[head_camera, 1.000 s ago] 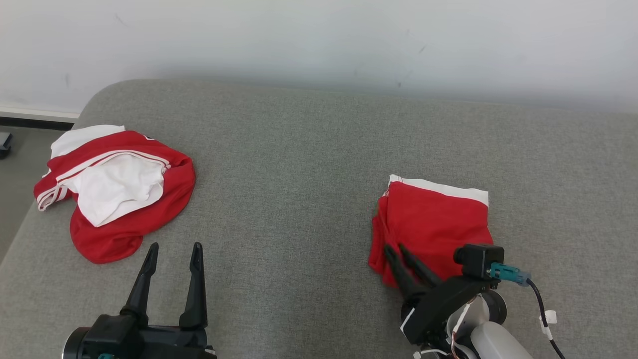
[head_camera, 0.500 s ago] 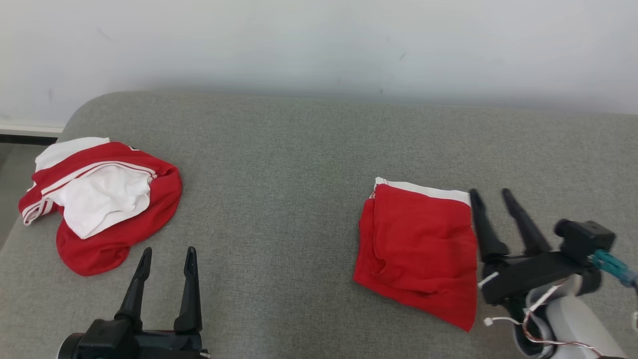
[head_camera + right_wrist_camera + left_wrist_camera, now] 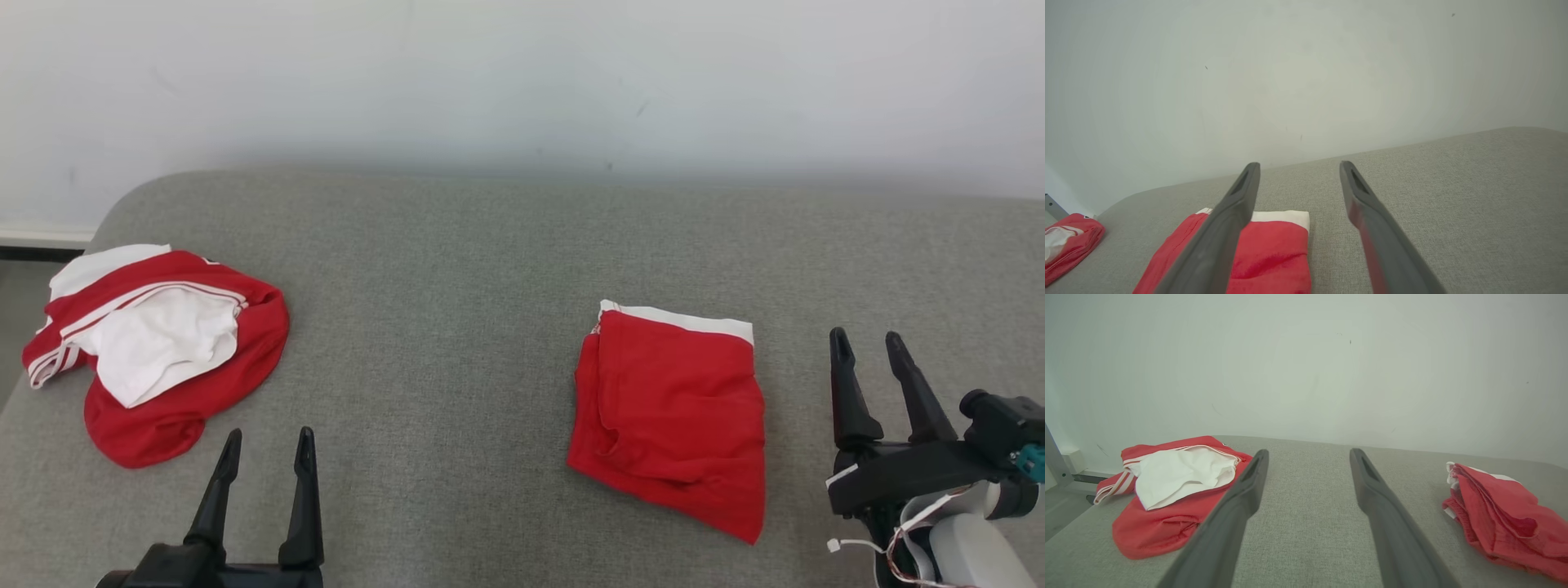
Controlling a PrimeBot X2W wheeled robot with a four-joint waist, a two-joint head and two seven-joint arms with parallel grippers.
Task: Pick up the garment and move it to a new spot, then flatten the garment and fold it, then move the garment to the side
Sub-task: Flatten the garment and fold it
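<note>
Now, right gripper (image 3: pixel 866 337): you have its two fingers spread wide with nothing between them, held over the grey cushion (image 3: pixel 457 327).
Folded red garment (image 3: pixel 673 408): it lies flat just to the left of that gripper, near its fingers but apart from them. Its white band is on the edge farthest from the wrist. In the right wrist view the cloth (image 3: pixel 1274 253) runs behind the left-hand finger.
Left gripper (image 3: pixel 270 434): you see its fingers wide apart too, and empty. They point forward over bare cushion.
Crumpled red-and-white garment (image 3: pixel 163 359): it sits ahead of the left gripper and off to its left, near the fingertips but not touching them.
Between the grippers: only grey cushion, with the folded piece well to the right of the left gripper.
Beyond both fingertips: the cushion's far edge, then a white wall (image 3: pixel 522 82).
</note>
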